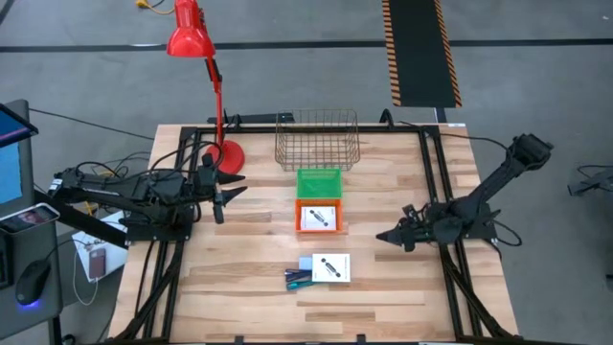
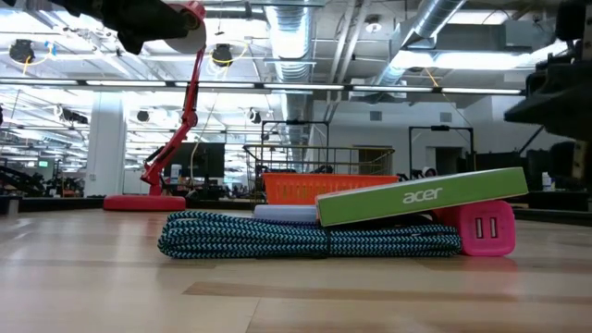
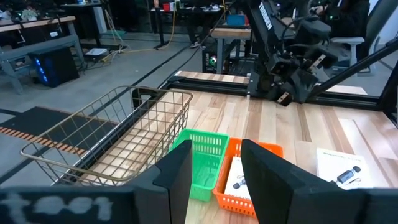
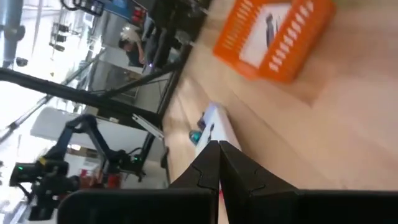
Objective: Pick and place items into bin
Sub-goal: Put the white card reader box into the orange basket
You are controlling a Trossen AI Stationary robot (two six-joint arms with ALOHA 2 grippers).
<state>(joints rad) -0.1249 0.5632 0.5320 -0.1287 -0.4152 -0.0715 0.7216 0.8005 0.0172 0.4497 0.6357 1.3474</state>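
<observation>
A wooden table seen from above, with a dark robot arm at each side. The left gripper hovers just beside the round base of a red desk lamp, its two fingers spread apart with nothing between them. Ahead of it, toward the middle of the table, sit a wire basket, a green bin and, touching that, an orange bin holding a white card with a black mark. The right gripper hangs low over the table, its fingers pressed together and empty, pointing toward the orange bin. Just beyond its tip and a little to one side lie a second white card, and touching that a bundled cable.
</observation>
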